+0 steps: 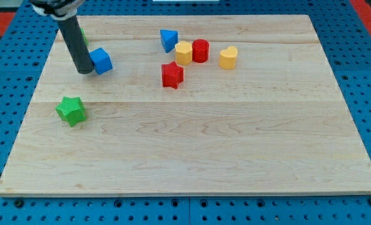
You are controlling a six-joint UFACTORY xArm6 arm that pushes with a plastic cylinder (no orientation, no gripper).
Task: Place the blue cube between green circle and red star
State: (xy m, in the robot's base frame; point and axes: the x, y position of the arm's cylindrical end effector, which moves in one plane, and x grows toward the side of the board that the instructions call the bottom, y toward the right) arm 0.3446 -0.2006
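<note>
Nearest, at the view's lower left of the wooden tabletop (204,144): green star (71,110), alone. Farther back, near the middle: red star (172,75). Level with it at the view's left: my tip (85,72), pressing against the left side of the blue cube (101,60). No hand in view to judge open or shut; only a dark rod, holding nothing. Beyond the red star, in a row: yellow block (184,53) touching a red cylinder (200,50), then a yellow heart (228,57) just apart. Farthest: blue triangle (167,39), and a green block (83,34) mostly hidden behind the rod, shape unclear.
</note>
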